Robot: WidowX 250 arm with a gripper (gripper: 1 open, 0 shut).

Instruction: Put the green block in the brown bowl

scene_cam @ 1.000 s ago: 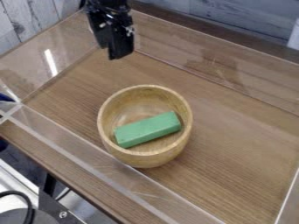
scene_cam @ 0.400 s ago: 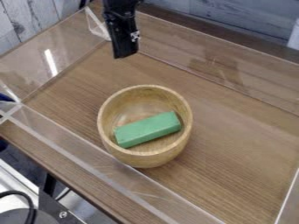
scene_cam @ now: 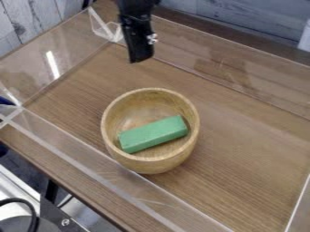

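1. So we're seeing the black robot gripper point(scene_cam: 140, 53) shifting a little to the right in the view compared with a second ago, over the far-left part of the brown wooden worktop point(scene_cam: 248, 118). It's hanging well apart from the bowl.
2. We're looking at clenched jaws now, and we're not spotting anything in their grip.
3. The flat, matte green rectangular block point(scene_cam: 154, 133) isn't budging: it's lying inside the round light-brown wooden bowl point(scene_cam: 118, 106), slightly askew on the bottom. The bowl's staying put too, towards the worktop's near-left edge.
4. For the task, we're reckoning that's basically done lol. We're only needing the arm to be keeping clear, since bumping the rim would be risking a shove.
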